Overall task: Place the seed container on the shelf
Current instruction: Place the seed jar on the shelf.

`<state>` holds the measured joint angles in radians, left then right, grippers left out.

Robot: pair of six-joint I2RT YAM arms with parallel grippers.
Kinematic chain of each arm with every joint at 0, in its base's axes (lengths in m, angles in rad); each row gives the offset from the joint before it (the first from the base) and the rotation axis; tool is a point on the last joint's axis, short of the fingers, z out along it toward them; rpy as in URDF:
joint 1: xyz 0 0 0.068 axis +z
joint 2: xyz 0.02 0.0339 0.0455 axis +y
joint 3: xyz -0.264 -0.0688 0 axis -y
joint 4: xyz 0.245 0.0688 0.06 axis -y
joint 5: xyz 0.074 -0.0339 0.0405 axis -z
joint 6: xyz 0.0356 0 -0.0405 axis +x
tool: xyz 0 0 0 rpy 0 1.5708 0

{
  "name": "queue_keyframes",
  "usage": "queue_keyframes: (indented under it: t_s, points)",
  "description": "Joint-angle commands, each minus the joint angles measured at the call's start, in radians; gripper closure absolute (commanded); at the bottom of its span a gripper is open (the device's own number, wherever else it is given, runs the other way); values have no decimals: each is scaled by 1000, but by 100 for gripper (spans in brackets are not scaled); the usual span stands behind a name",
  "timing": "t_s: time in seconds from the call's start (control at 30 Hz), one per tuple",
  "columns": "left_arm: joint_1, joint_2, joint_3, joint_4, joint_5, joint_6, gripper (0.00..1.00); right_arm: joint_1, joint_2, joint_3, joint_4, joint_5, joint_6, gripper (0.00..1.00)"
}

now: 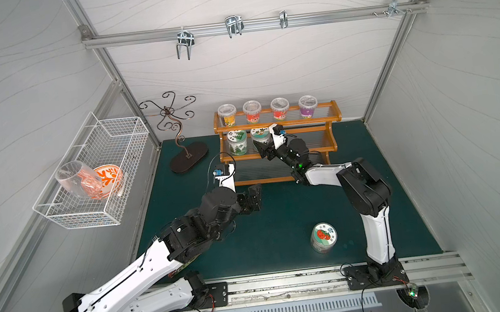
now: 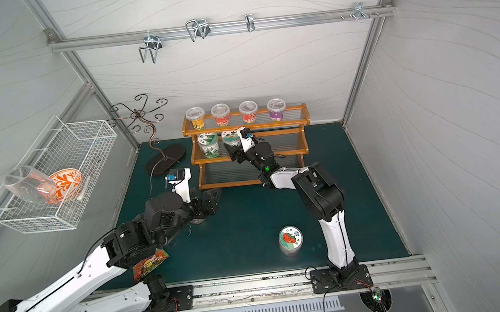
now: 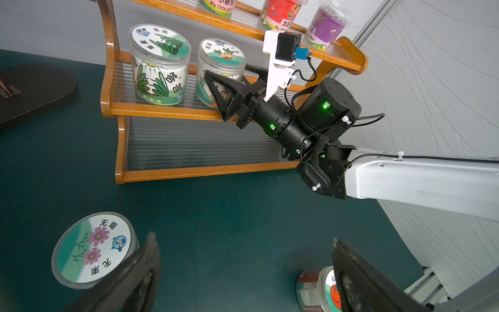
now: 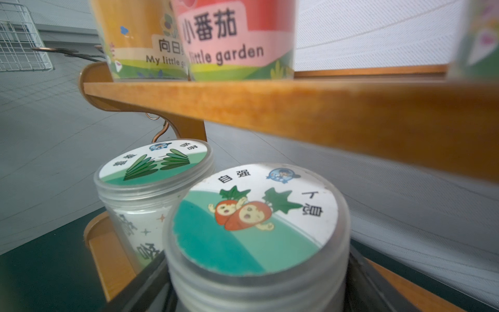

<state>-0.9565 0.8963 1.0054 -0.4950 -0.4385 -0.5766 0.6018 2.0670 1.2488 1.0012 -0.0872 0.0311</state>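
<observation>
Carrot jar [image 3: 222,52]: on shelf [image 3: 172,110], middle tier, just beside leaf jar [image 3: 159,64].
Right pincer [image 3: 226,73]: clamped across the carrot jar's body.
Left pincer [image 3: 243,240]: wide, empty, above worktop [image 3: 216,216].
Handling: probably light, rigid, slick plastic; grip mid-body.
Views: left wrist shows flower jar [image 3: 93,247] clearly, top views barely; right wrist reads the carrot label; whether the base rests is unclear.
</observation>
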Motion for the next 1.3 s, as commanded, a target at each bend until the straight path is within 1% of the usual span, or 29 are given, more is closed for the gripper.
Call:
queue_keyframes:
  t_s: [0.0, 0.2, 0.5, 0.73, 0.9, 1.1, 1.27]
  points:
    - [5, -2, 4, 52, -5, -5, 0, 7, -29, -33, 3, -12, -35, 13]
    - [8, 7, -1, 49, 7, -15, 0, 3, -85, -83, -5, -20, -72, 1]
    - [11, -3, -31, 26, 6, -43, 0, 0, -182, -172, -49, -86, -100, 1]
    - [18, 1, -40, -46, -15, -47, 0, 1, -336, -279, -155, -139, -126, 1]
    - [21, -3, -41, -86, -28, -41, 0, 1, -500, -351, -327, -179, -137, 1]
    - [23, -4, -23, -154, -43, -46, 0, 0, -716, -357, -700, -218, -111, 1]
    - [28, 32, 12, -227, -37, -47, 0, 0, -883, -400, -890, -265, -58, 1]
